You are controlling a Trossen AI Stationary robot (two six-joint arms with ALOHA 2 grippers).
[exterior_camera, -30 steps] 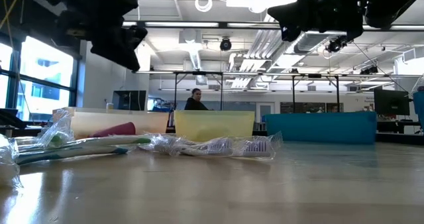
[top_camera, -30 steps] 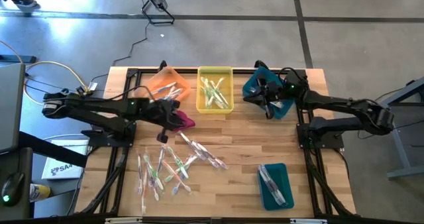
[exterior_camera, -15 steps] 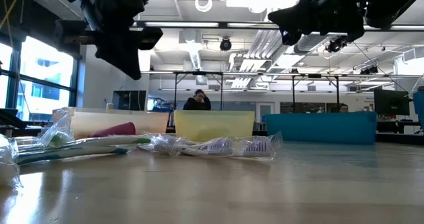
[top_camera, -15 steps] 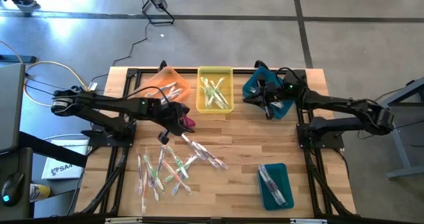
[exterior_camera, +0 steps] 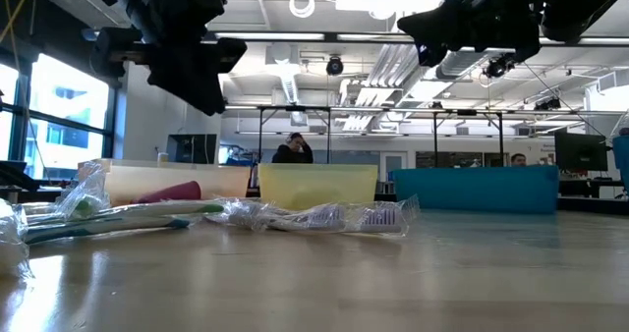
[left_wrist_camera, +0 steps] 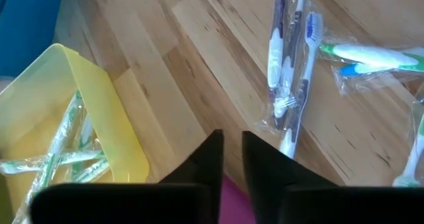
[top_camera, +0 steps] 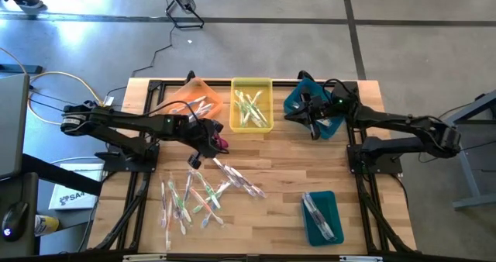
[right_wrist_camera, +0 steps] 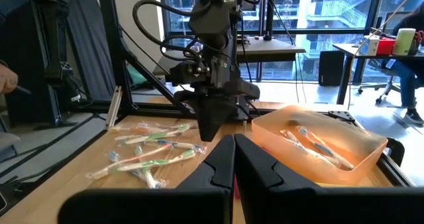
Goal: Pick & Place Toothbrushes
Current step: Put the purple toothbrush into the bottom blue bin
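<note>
Wooden slats make up the table (top_camera: 279, 161) I am working over, with grey floor around it and an office hall behind in the low view, where a person (exterior_camera: 294, 147) sits partly hidden by the yellow bin (top_camera: 252, 105).

Much is hard to read from here. The toothbrushes (top_camera: 194, 196) lie loose in a scatter on the near-left part of the table, overlapping in clear wrappers, so I cannot count them exactly; I make out roughly a dozen, with another wrapped cluster (top_camera: 239, 180) just right of them. More sit inside the bins, too tangled to count.

I count four bins: an orange bin (top_camera: 194, 99), the yellow one, a teal bin (top_camera: 301, 103) mostly covered by the right arm, and a second teal bin (top_camera: 321, 215) near the front right.

My left gripper (top_camera: 194, 160) hangs above the table between the magenta cloth lump (top_camera: 217, 143) and the scatter; its fingers (left_wrist_camera: 262, 171) sit nearly together with a thin gap and nothing between them. The right gripper (top_camera: 312, 129) hovers at the rear teal bin, fingers (right_wrist_camera: 255, 164) pressed close, also empty.
</note>
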